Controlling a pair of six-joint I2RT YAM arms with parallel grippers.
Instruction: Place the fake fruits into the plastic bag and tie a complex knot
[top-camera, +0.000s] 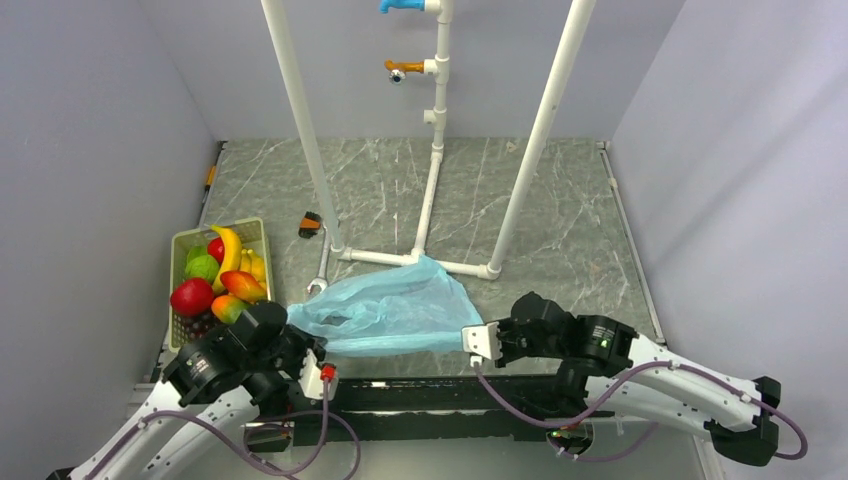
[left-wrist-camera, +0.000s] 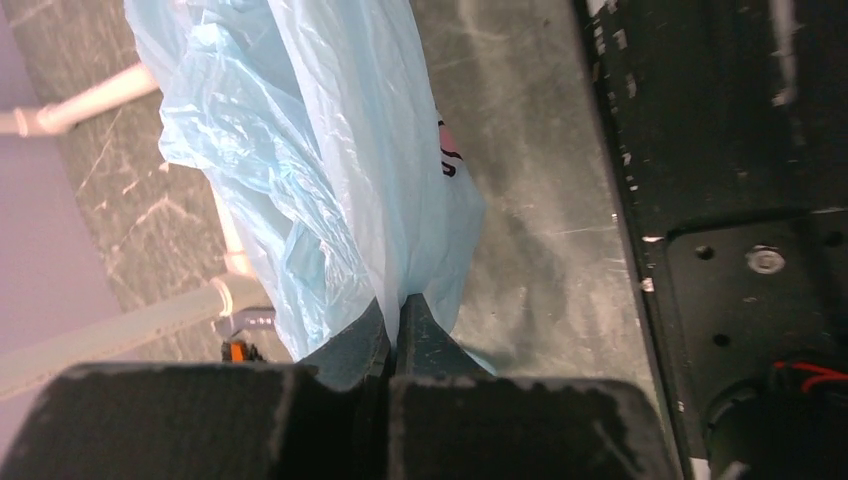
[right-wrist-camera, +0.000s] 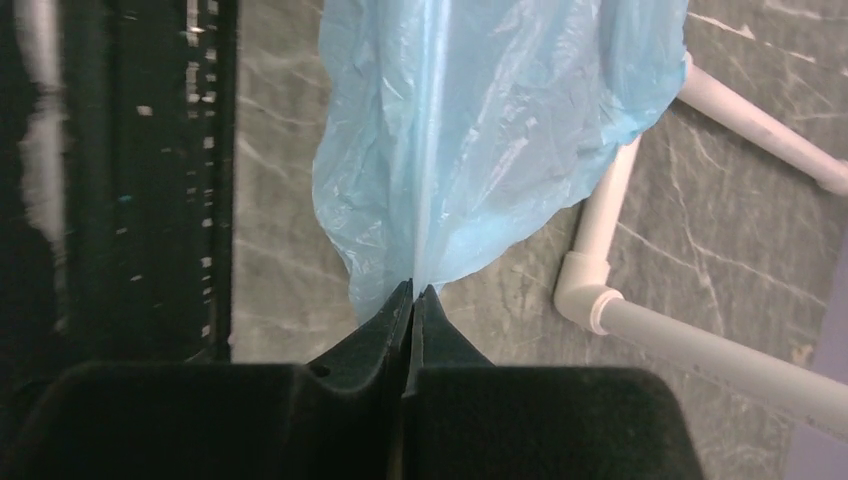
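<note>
Plastic bag (top-camera: 400, 310) between inward-turned, closed jaws

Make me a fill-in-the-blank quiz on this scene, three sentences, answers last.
1. The left end effector and right end effector both pinch the ____.
2. The fruits sit in a green ____.
3. The bag is light ____.
Answers: bag, basket, blue.

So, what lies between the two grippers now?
The plastic bag only: the left gripper and right gripper each pinch one edge. The top view shows it spanning them.
</note>
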